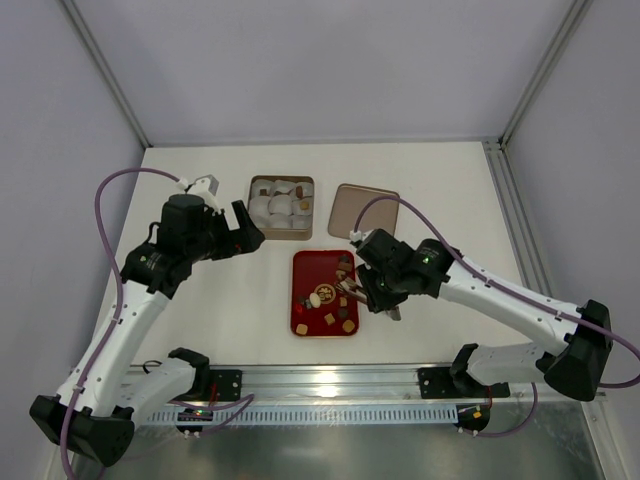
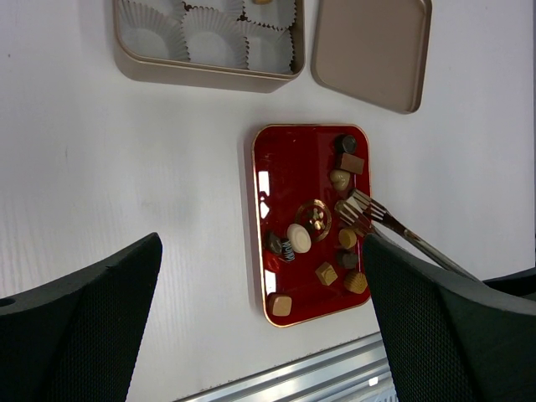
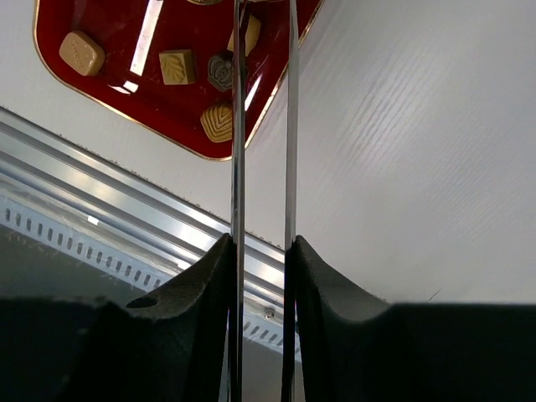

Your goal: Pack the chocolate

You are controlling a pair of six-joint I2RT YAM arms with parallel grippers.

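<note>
Several small brown, tan and cream chocolates (image 1: 325, 296) lie on a red tray (image 1: 298, 300). They also show in the left wrist view (image 2: 299, 237) and the right wrist view (image 3: 177, 66). My right gripper (image 1: 372, 290) is shut on metal tongs (image 3: 238, 126). The tongs' tips (image 2: 358, 205) are among the chocolates at the tray's right side; I cannot tell if they hold one. My left gripper (image 1: 243, 230) is open and empty, held high to the left of the tin box (image 1: 252, 205). The box holds white paper cups, a few with chocolates in them.
The tan box lid (image 1: 362, 210) lies flat to the right of the box and behind the tray. A metal rail (image 1: 330, 380) runs along the table's near edge. White walls stand on three sides.
</note>
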